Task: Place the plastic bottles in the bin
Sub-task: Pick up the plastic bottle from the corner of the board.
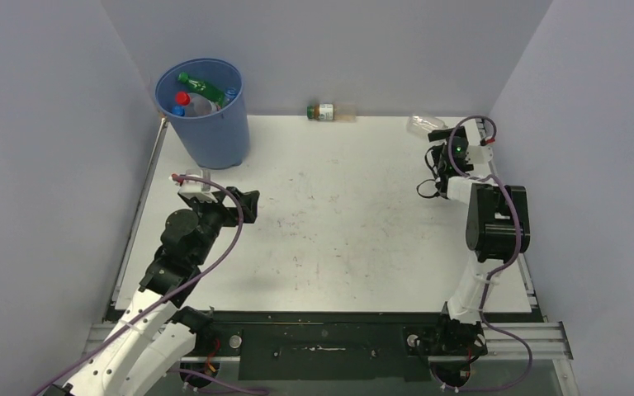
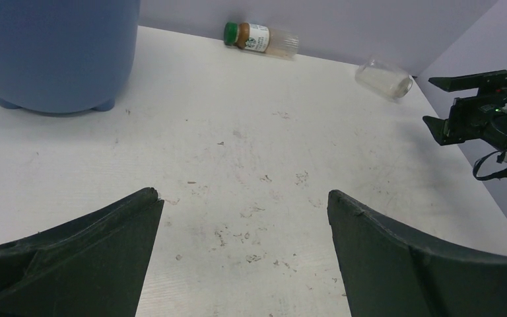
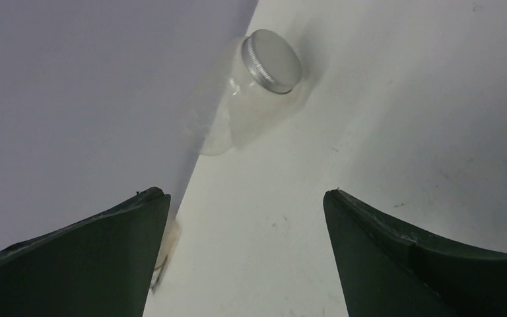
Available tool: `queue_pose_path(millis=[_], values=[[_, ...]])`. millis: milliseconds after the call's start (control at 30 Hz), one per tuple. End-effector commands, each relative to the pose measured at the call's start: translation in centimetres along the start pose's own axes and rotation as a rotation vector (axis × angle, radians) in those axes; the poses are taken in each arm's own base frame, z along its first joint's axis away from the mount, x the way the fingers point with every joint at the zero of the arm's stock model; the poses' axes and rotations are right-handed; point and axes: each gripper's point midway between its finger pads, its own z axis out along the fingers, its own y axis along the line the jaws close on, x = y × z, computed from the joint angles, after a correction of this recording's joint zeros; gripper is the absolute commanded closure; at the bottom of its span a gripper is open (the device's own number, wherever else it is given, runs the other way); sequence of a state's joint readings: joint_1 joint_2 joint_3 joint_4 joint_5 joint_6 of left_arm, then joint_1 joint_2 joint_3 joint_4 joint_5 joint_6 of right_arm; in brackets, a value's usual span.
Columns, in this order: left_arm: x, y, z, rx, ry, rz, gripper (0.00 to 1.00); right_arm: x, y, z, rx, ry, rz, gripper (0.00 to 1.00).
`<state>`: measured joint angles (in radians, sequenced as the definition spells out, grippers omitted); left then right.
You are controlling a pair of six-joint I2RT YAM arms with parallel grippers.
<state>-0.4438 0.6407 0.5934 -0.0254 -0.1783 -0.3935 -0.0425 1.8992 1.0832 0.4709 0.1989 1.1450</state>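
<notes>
**Two bottles left on the table, several already in the bin**

A white table (image 1: 330,214) sits between pale purple walls, seen from above. A tall blue bin (image 1: 206,124) stands at the far left corner. Inside it lie several bottles: a green one (image 1: 201,84) across the top, and beneath it others showing a red cap (image 1: 183,98) and a blue cap (image 1: 179,110).

Two bottles are outside the bin. A brown bottle with a green cap (image 1: 330,111) lies on its side against the back wall, near the middle of the far edge. In the left wrist view this same bottle (image 2: 261,38) shows a white label. A clear bottle (image 1: 423,124) lies on its side at the far right corner, against the wall. The right wrist view shows it (image 3: 254,92) close up, with a silver screw cap facing the camera.

The left gripper (image 1: 243,206) hovers over the left part of the table, near the bin's base, fingers spread wide and holding nothing. The right gripper (image 1: 431,190) is at the far right, just beside the clear bottle. Its fingers are also spread apart and empty, with the clear bottle lying ahead of them, untouched.
</notes>
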Motion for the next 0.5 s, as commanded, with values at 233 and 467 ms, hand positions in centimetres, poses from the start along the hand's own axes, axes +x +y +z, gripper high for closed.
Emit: queue_pose_path(millis=[233, 467], values=[[0.1, -1.0, 0.6, 0.037, 0.005, -0.029, 0.04, 0.5, 0.0, 7.1, -0.068, 0.033, 0.237, 0.1], [0.6, -0.6, 1.0, 0.011, 0.021, -0.02, 0.04, 2.2, -1.6, 10.5, -0.067, 0.049, 0.283, 0.1]])
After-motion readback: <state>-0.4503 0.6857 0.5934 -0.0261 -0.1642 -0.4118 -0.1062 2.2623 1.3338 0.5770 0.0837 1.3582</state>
